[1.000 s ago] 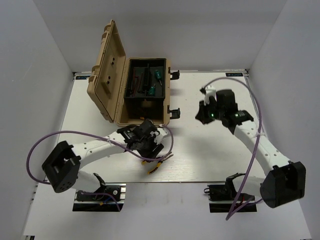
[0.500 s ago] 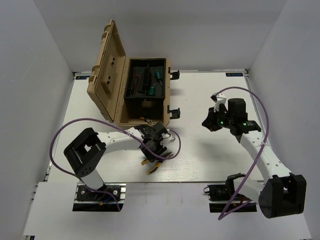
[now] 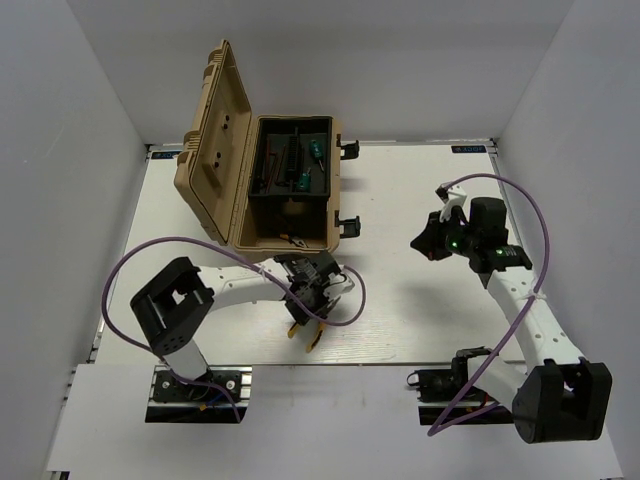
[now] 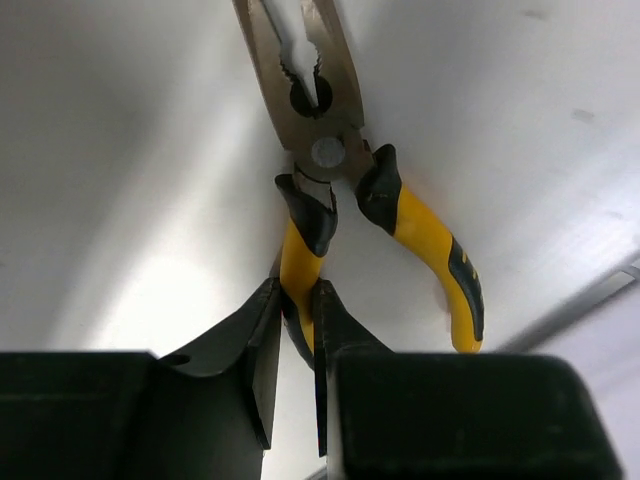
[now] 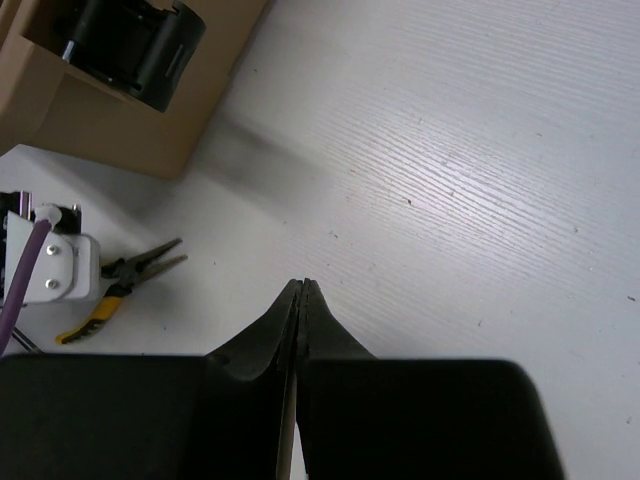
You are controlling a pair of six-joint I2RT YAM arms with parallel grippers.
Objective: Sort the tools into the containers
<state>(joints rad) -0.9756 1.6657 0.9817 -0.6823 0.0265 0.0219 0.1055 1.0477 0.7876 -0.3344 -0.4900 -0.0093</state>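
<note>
Yellow-handled steel pliers (image 3: 303, 333) lie on the white table (image 3: 420, 320), at its near edge, just near of the open tan hard-plastic toolbox (image 3: 215, 150) and under the left gripper (image 3: 312, 300). The right gripper (image 3: 428, 243) hangs well to the right.

Left wrist view: the black fingers (image 4: 250, 340) stand narrow, pinching 1 handle of the pliers; the other handle splays right.

Right wrist view: the fingers (image 5: 275, 320) are pressed together, holding nothing, above the table.
</note>
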